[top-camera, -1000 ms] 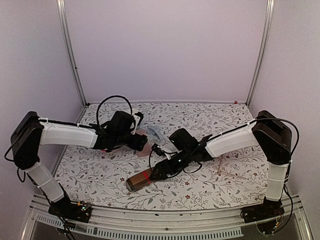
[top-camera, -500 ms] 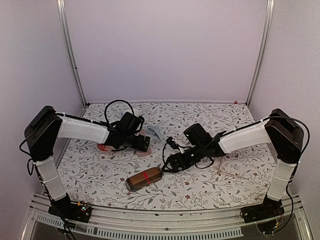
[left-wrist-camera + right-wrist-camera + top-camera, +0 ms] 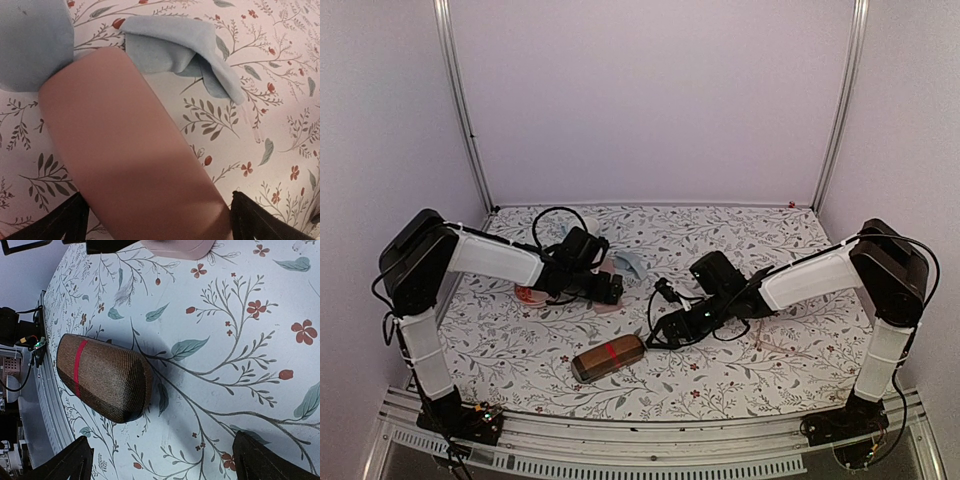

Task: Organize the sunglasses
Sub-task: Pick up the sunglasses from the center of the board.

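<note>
Both spread, empty: left end effector (image 3: 157,215) straddling pink case (image 3: 130,150), right end effector (image 3: 161,450) near brown case (image 3: 100,377). Sunglasses unseen; likely light, fragile, so grip the frame.

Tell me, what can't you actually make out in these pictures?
- Sunglasses: seen in no view. The pink case and brown case look shut, hiding any contents.
- Left wrist view: grey-blue shape, cut off by the top-left corner.
- Top view: small reddish thing, half hidden under the left arm, too small to name.
</note>
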You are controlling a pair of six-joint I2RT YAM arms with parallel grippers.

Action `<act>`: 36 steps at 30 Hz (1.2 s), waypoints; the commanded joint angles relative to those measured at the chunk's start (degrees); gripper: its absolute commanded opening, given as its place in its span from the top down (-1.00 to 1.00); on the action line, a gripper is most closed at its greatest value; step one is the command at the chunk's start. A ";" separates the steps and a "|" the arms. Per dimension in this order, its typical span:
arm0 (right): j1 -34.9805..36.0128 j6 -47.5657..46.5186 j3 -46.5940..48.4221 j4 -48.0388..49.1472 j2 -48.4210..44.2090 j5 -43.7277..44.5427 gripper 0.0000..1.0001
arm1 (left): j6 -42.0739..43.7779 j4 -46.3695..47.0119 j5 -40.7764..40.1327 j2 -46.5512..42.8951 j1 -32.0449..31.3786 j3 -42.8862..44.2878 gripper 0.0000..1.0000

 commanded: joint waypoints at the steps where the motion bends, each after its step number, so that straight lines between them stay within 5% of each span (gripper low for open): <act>1: -0.30 -0.04 -0.99 1.37 -1.28 -0.49 -0.98 | -0.11 0.99 3.86 3.24 0.59 2.32 -0.98; 16: -0.32 0.22 -1.45 2.08 -0.79 -1.01 -0.98 | 3.48 -7.43 -1.70 10.24 -1.88 10.78 -0.92; 24: -0.42 0.03 -1.21 1.99 -0.66 -0.98 -0.98 | 3.75 -9.57 -4.05 5.94 -2.86 8.46 -0.55; 36: -4.06 -0.83 -2.06 4.04 -4.46 -2.79 -0.99 | 3.09 2.51 6.81 -11.34 -2.66 -3.98 0.17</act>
